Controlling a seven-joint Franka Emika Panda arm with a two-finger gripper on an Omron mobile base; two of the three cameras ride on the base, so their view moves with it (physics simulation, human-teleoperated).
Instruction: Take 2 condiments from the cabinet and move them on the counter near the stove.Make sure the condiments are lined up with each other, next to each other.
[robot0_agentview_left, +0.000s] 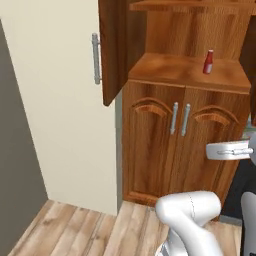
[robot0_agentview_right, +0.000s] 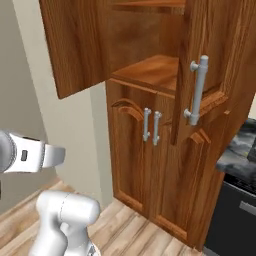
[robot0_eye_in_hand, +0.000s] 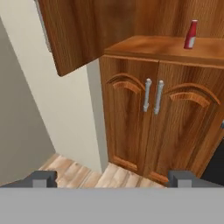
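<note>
Pale plank floor (robot0_eye_in_hand: 83, 173) and cream wall (robot0_agentview_left: 55, 125) behind, smooth and matt. Pincer (robot0_eye_in_hand: 111, 179) released, its two small dark square tips spread wide apart near the lower edge of the hand view, grasping nothing, well short of the cabinet (robot0_eye_in_hand: 175, 127). Beyond the tips, reddish-brown wood with flowing grain: twin lower doors with raised arched panels, a pair of slim grey bar handles (robot0_eye_in_hand: 153, 96) side by side at the centre seam. Above these, an open shelf, flat and glossy, carrying the red tapered bottle (robot0_eye_in_hand: 190, 34) with its pale label, upright, towards the right and back. Upper door (robot0_agentview_left: 112, 47) swung open to the left, thick grey bar handle (robot0_agentview_left: 95, 58) on its outer face. Farther right, a corner of dark marbled counter (robot0_agentview_right: 235, 150), white-veined.
</note>
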